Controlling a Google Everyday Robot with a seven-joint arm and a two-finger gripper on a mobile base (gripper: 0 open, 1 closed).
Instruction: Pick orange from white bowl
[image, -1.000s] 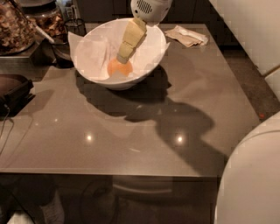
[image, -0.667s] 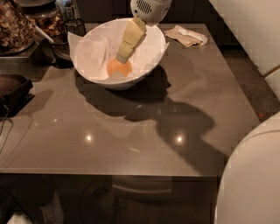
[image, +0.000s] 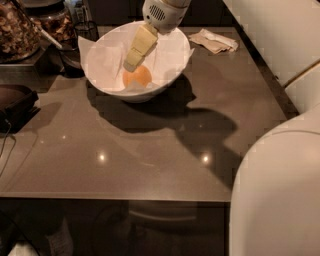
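Note:
The white bowl (image: 172, 67), lined with crinkled white paper, stands at the back of the brown table. The orange (image: 138, 76) lies at the bottom of the bowl, slightly left of its middle. My gripper (image: 131, 64) reaches down into the bowl from the top of the view. Its pale yellow tip is just above and to the left of the orange, at the fruit's upper edge. I cannot tell whether it touches the orange.
Dark glass jars (image: 19, 31) stand at the back left with a dark tray (image: 15, 102) in front of them. A crumpled napkin (image: 216, 41) lies at the back right. My white body (image: 280, 190) fills the right side. The table's front edge (image: 125, 200) is near.
The gripper's tip has shifted slightly left inside the bowl, so more of the orange shows. The bowl and the orange have not moved.

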